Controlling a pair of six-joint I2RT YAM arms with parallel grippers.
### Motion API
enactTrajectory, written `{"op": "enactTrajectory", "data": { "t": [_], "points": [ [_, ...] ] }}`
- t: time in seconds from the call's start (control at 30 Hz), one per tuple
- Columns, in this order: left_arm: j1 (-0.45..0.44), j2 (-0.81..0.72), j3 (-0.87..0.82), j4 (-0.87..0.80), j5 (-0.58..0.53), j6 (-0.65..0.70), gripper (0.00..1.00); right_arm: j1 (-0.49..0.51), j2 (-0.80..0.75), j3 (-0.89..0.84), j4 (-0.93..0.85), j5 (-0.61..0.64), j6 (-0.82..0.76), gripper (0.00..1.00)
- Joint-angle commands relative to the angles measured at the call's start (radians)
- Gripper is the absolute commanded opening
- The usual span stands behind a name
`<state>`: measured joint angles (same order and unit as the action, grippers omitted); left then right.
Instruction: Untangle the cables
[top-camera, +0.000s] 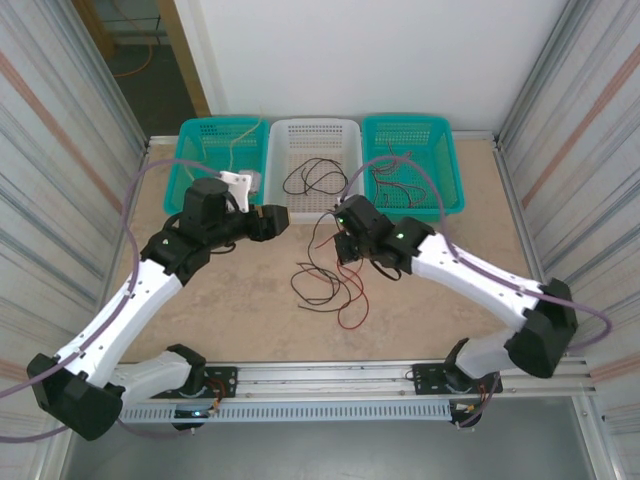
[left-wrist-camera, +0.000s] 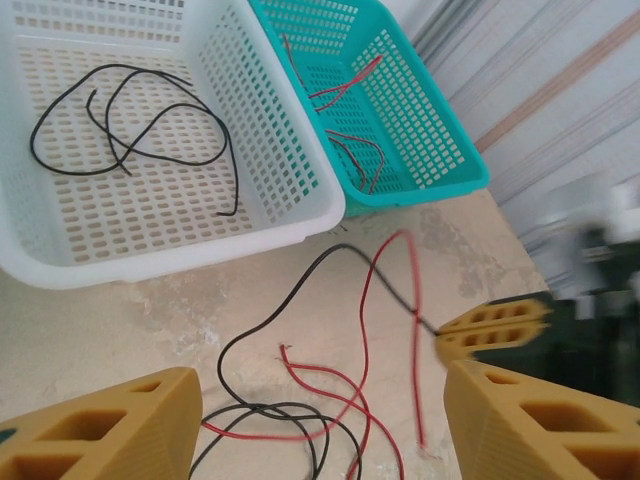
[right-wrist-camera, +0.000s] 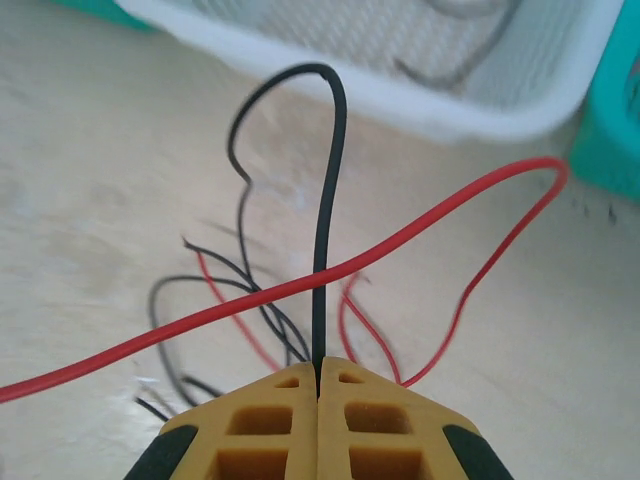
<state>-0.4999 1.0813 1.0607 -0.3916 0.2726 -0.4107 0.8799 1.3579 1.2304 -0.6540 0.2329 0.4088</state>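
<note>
- Right gripper (right-wrist-camera: 318, 372): yellow ribbed jaws pressed together, pinching a thin black cable (right-wrist-camera: 322, 250). The cable rises straight from the tips, arches over and drops back to the desk (top-camera: 240, 310), a beige mottled surface.
- A thin red cable (right-wrist-camera: 400, 240) crosses in front of the pinched black one. Cannot tell whether they touch. It bends round near the baskets and runs back down.
- Left gripper (left-wrist-camera: 322, 390): jaws spread wide with nothing between them, hanging above the desk over the cables.
- A loose tangle of thin red and black cables (top-camera: 325, 285) lies on the desk between the two arms, just in front of the white perforated plastic basket (top-camera: 315, 135). The pinched black cable leads out of it.
- The white basket holds loose black cables (left-wrist-camera: 130, 130).
- The right teal plastic basket (top-camera: 445, 150) holds red cables (left-wrist-camera: 350, 85).
- The left teal plastic basket (top-camera: 200, 140) holds pale yellow cables (top-camera: 237, 150), faint from above.
</note>
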Motion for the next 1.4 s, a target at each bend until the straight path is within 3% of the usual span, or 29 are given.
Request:
{"op": "enactTrajectory", "data": {
  "t": [0.0, 0.3, 0.57, 0.7, 0.93, 1.1, 1.17, 1.3, 1.37],
  "points": [
    [-0.01, 0.021, 0.039, 0.022, 0.055, 0.047, 0.67, 0.026, -0.088, 0.052, -0.03, -0.017, -0.097, 0.0],
    [-0.04, 0.04, 0.012, 0.092, 0.14, 0.087, 0.73, 0.044, -0.272, 0.111, 0.025, -0.15, -0.125, 0.0],
    [-0.09, 0.096, -0.013, 0.159, 0.215, 0.115, 0.73, 0.044, -0.311, 0.136, 0.044, -0.21, -0.114, 0.0],
    [-0.139, 0.128, -0.007, 0.166, 0.18, 0.153, 0.71, 0.044, -0.319, 0.142, 0.058, -0.236, -0.108, 0.0],
    [-0.177, 0.145, 0.032, 0.144, 0.034, 0.208, 0.53, 0.044, -0.346, 0.155, 0.076, -0.303, -0.102, 0.0],
    [-0.181, 0.09, 0.029, 0.163, -0.03, 0.233, 0.22, 0.043, -0.365, 0.155, 0.086, -0.315, -0.097, 0.0],
    [-0.18, 0.06, 0.03, 0.159, -0.065, 0.236, 0.19, 0.044, -0.389, 0.155, 0.09, -0.317, -0.096, 0.0],
    [-0.181, -0.019, 0.011, 0.207, -0.115, 0.213, 0.01, 0.044, -0.395, 0.151, 0.089, -0.325, -0.09, 0.0],
    [-0.18, -0.044, 0.024, 0.214, -0.116, 0.202, 0.0, 0.044, -0.4, 0.14, 0.096, -0.317, -0.087, 0.0]
  ]
}}
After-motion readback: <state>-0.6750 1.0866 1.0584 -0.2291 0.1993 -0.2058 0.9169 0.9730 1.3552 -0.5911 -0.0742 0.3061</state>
